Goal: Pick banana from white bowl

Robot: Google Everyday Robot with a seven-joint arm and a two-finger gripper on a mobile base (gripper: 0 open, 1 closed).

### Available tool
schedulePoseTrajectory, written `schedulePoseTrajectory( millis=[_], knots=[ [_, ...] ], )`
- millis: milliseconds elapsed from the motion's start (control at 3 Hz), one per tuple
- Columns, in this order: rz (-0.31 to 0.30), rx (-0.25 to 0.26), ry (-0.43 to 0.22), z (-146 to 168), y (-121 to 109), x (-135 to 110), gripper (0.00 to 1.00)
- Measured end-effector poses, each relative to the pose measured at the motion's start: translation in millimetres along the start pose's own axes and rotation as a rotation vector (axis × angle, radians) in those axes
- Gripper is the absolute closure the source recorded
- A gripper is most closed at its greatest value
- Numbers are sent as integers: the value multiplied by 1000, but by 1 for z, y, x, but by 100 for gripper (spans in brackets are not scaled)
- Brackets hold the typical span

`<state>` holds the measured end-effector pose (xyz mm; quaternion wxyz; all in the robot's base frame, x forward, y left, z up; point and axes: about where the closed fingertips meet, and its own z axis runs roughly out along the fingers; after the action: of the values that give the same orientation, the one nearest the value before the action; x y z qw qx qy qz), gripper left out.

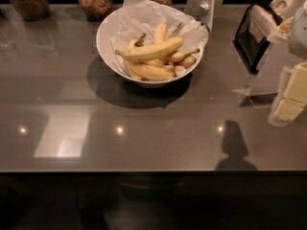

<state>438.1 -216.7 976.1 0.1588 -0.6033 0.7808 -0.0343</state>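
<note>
The banana (152, 50) is lying across the top of the bunch in the bowl (103, 44), dark end pointing left. The gripper (207, 7) is hanging well to the right of the bowl, apart from the banana; its opening state cannot be told

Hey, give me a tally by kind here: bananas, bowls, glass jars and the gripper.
bananas, counting the banana on top: at least 6
white bowl: 1
glass jars: 3
gripper, well to the right of the bowl: 1
total: at least 11
</note>
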Motion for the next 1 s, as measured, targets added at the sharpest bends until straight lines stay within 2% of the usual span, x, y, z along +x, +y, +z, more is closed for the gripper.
schedulePoseTrajectory(
  millis=[333, 667, 1000],
  knots=[
    [0, 0, 0, 0, 0, 0, 0],
    [-6, 16, -99, 4, -13, -15, 0],
    [-36, 16, -250, 15, -36, -47, 0]
  ],
)
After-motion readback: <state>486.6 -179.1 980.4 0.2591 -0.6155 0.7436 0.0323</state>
